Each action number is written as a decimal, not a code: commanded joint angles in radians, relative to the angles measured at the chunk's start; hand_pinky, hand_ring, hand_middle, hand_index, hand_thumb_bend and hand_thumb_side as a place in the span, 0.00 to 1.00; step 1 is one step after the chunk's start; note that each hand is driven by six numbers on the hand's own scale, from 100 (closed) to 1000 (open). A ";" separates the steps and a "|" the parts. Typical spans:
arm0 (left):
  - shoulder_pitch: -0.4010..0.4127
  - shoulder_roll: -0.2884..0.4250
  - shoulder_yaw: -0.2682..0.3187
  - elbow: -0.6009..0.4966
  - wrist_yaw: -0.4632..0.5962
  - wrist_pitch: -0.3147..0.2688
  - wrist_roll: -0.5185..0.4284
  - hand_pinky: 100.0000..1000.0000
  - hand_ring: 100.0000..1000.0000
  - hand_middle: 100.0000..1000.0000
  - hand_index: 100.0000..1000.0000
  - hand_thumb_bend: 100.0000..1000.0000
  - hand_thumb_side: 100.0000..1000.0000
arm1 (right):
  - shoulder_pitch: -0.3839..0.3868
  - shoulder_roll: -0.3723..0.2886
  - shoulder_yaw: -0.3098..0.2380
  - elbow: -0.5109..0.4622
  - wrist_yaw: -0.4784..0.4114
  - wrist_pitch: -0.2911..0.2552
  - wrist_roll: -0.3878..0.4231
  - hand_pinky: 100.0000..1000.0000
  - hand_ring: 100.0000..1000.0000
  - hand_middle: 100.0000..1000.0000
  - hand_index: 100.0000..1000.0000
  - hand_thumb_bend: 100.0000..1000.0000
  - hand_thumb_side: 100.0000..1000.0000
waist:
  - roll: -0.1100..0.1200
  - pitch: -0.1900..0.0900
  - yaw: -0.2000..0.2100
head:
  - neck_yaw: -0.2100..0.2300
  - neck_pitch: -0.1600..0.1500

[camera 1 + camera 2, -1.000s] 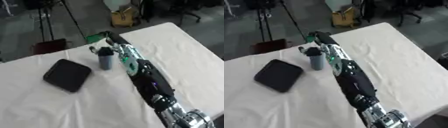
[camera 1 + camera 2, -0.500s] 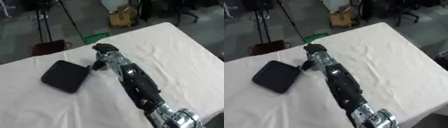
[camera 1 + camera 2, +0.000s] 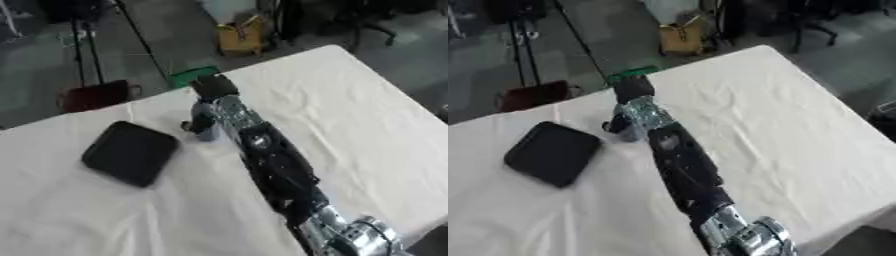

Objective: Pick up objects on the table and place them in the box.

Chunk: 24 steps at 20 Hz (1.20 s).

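A white-clothed table (image 3: 367, 115) fills most of the view, its far edge running toward a dark floor with stands and a yellow carton behind. No box shows on the table or beside it in either eye view; its position cannot be established from here.

The robot's right arm (image 3: 271, 170) enters from the lower right and reaches diagonally across the cloth to the far centre of the table. The left arm and hand appear in neither view.

A flat black square object (image 3: 129, 152), rounded at the corners, lies on the cloth to the left of the arm, apart from it and untouched.

The right hand (image 3: 633, 92) sits at the far end of the reach, right beside a small upright cup-like object (image 3: 205, 131), pale grey with a dark top. The cup stands on the cloth between the hand's thumb and fingers. The hand is seen from behind and blurred; whether its fingers are spread, curled or closed round the cup cannot be told.

Assessment: the step in hand appears to be the approach or grasp of the cup. The next move calls for a confirmed hold on the cup, a lift off the cloth without tipping it, and then location of the box.
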 commanded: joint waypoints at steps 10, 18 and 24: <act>-0.011 0.021 0.006 -0.012 0.004 -0.003 0.000 0.68 0.61 0.78 0.87 0.65 0.73 | 0.005 -0.003 -0.029 0.038 -0.026 0.039 0.088 0.82 0.83 0.93 0.99 0.46 0.57 | 0.000 -0.019 0.002 | -0.003 0.000; -0.012 0.021 0.006 -0.013 0.006 -0.004 0.000 0.68 0.61 0.78 0.87 0.65 0.73 | 0.005 -0.003 -0.020 0.006 -0.004 0.046 0.001 0.28 0.30 0.71 0.81 0.00 0.07 | -0.001 -0.019 0.002 | -0.003 -0.001; -0.014 0.022 0.006 -0.014 0.007 -0.004 0.000 0.68 0.61 0.78 0.87 0.65 0.73 | -0.005 0.007 -0.010 -0.044 -0.041 0.034 -0.159 0.26 0.27 0.68 0.79 0.00 0.11 | -0.003 -0.020 0.003 | -0.004 -0.001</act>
